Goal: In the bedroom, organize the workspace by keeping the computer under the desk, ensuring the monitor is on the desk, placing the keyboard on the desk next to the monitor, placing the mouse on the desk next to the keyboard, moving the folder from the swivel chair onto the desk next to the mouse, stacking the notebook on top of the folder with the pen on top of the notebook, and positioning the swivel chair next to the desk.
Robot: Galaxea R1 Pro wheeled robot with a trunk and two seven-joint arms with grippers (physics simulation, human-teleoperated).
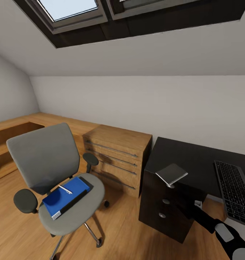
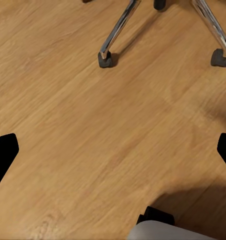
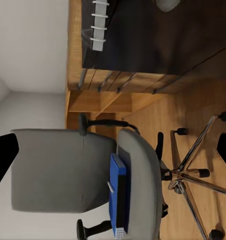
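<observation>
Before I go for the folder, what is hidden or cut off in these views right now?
- Keyboard: head view, cut by the right edge.
- Folder: the pen covers part of it.
- Swivel chair base: head view, cut by the bottom edge.
- Gripper states: both wrist views show just fingertip corners.

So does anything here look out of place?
Yes: a blue folder with a pen on top lies on the swivel chair seat, not on the black desk, where the keyboard sits.

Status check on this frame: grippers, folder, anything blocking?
Both grippers open, holding nothing. Folder lies on the swivel chair seat, a pen on top, not yet moved. Keyboard already on the desk. Nothing seen blocking the chair.
</observation>
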